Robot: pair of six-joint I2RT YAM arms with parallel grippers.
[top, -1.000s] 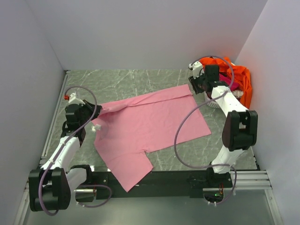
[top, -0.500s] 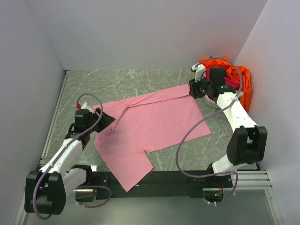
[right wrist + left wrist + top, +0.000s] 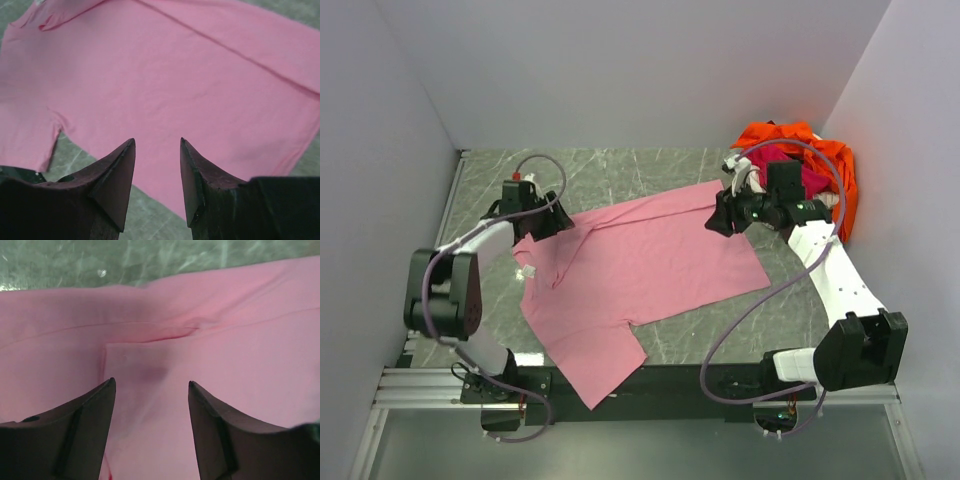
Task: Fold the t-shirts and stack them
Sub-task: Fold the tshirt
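- Since the light pink collared t-shirt [image 3: 640, 270] lies spread nearly flat across the middle of the green-grey marbled bench [image 3: 620, 175], it should handle as thin, light, limp cloth: no stiffness, and it will sag and drag wherever it is not supported.
- Far edge of that shirt is turned over on itself in a narrow band; the left wrist view shows a seam and a doubled layer there [image 3: 150, 347]. One sleeve reaches toward the near edge of the bench.
- Judgement on grip: pinch at an edge, a hem corner or the doubled band, where the pads can get under a layer. A pinch in the flat middle panel would likely slip or gather only a pucker.
- Left end effector [image 3: 558, 224] hovers at the shirt's far left corner, jaws well apart, nothing between them [image 3: 150, 385].
- Right end effector [image 3: 720, 222] is over the shirt's far right corner, jaws moderately apart, also empty [image 3: 157, 142].
- Bright orange t-shirt [image 3: 825, 160] and magenta t-shirt [image 3: 775, 157] are heaped together in the far right corner, unfolded, just behind the right arm.
- Small white tag [image 3: 527, 271] sits at the pink shirt's left edge; too small to read.
- No brand, print or other writing is legible in any view.
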